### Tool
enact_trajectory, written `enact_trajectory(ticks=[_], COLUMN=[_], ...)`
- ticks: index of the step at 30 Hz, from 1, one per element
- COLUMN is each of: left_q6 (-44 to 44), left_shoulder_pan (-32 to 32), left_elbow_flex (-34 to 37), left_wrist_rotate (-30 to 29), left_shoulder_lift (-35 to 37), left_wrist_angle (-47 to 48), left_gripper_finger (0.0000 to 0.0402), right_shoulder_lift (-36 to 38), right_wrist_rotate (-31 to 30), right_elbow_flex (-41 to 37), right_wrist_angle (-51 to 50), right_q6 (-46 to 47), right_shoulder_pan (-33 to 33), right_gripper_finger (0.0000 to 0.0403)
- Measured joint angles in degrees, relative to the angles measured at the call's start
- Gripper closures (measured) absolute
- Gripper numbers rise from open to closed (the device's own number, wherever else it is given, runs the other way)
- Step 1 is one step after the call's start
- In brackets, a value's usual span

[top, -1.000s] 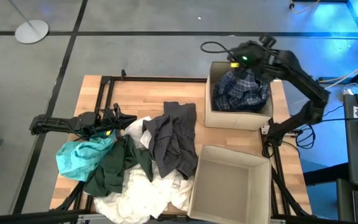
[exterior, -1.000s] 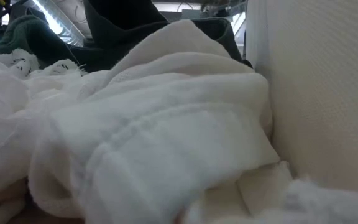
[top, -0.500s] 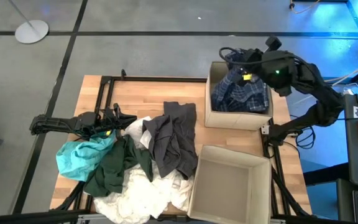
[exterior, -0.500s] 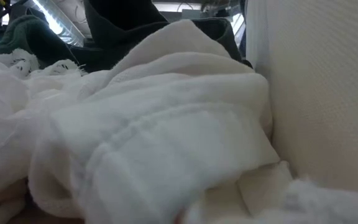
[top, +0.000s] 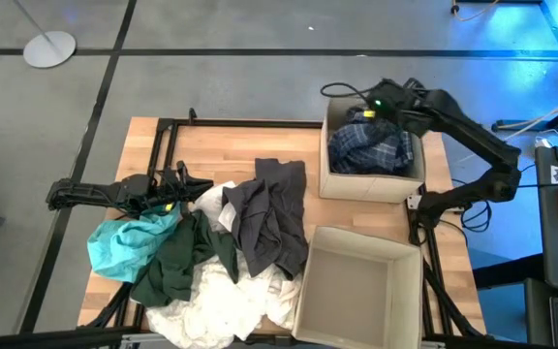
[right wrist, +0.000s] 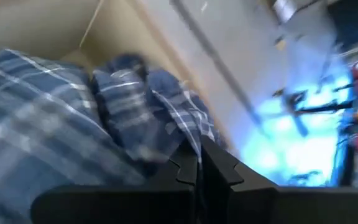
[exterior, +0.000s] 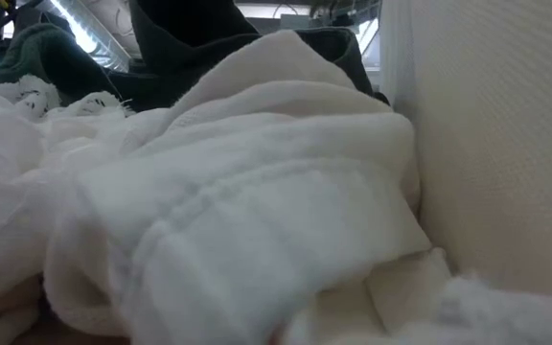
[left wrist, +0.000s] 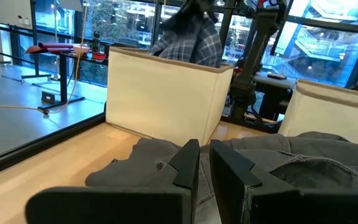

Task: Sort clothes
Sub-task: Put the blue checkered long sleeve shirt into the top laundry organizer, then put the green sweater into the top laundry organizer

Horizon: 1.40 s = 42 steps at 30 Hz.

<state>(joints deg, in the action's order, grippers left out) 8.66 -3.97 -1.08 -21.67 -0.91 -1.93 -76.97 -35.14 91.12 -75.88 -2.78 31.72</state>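
We see the right claw (top: pixel 371 107) above the far rim of the far cardboard box (top: pixel 368 182), and its two fingers (right wrist: pixel 219 163) are pressed together on a fold of the blue-and-white plaid garment (top: pixel 371 147). Just under this claw the plaid cloth fills the box, and a part of it rises up to the fingertips, so the garment is mostly inside the box and touches its walls. Nearer to the front from this claw stands the second cardboard box (top: pixel 356 281), with its inside bare. Well apart from the right claw, on the other side of the counter (top: pixel 221 145), the left claw (top: pixel 184 184) lies low over the wood with its fingers (left wrist: pixel 188 163) nearly together and nothing between them. Just beside this claw we find the teal garment (top: pixel 129 242) and the dark green garment (top: pixel 177 264), which touch each other. A little farther from it lies the dark grey garment (top: pixel 271 218), spread over the white garments (top: pixel 226 305). The white pile reaches the front edge of the counter and leans against the wall of the second box, as the low view shows from very near.
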Motion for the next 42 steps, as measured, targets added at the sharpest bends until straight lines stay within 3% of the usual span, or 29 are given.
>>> enact_trajectory(ticks=[5,8,13,20,24,29,33,37,42], left_q6=[0.3,0.3,0.6,0.4,0.5,1.5,1.7,1.5,2.9], left_shoulder_pan=[0.0,0.0,0.0,0.0,0.0,0.0,0.0,0.0,-0.1], left_elbow_flex=[0.0,0.0,0.0,0.0,0.0,0.0,0.0,0.0,0.0], left_wrist_rotate=[0.0,0.0,0.0,0.0,0.0,0.0,0.0,0.0,0.0], left_shoulder_lift=[0.0,0.0,0.0,0.0,0.0,0.0,0.0,0.0,0.0], left_wrist_angle=[0.0,0.0,0.0,0.0,0.0,0.0,0.0,0.0,0.0], left_gripper_finger=[0.0373,0.0373,0.0373,0.0373,0.0373,0.0373,0.0373,0.0373,0.0373], right_shoulder_lift=[-0.3,-1.9,-4.3,-4.5,-4.5,-4.5,-4.5,-4.5,-4.5], right_wrist_rotate=[15.5,21.5,25.2,28.4,26.1,25.7,25.7,26.0,36.2], right_elbow_flex=[-11.8,-14.8,-16.0,-15.3,-12.5,-7.3,-1.5,6.3,14.1], right_wrist_angle=[11.7,12.4,10.1,7.8,5.5,0.5,-3.7,-5.3,-0.9], right_q6=[-5.7,-6.6,-6.4,-4.4,-4.6,-3.5,-3.4,-1.5,0.0], right_shoulder_pan=[9.5,13.9,17.4,17.4,17.4,17.4,17.4,17.4,16.5], right_gripper_finger=[0.0394,0.0394,0.0393,0.0384,0.0345,0.0260,0.0195,0.0155,0.0133])
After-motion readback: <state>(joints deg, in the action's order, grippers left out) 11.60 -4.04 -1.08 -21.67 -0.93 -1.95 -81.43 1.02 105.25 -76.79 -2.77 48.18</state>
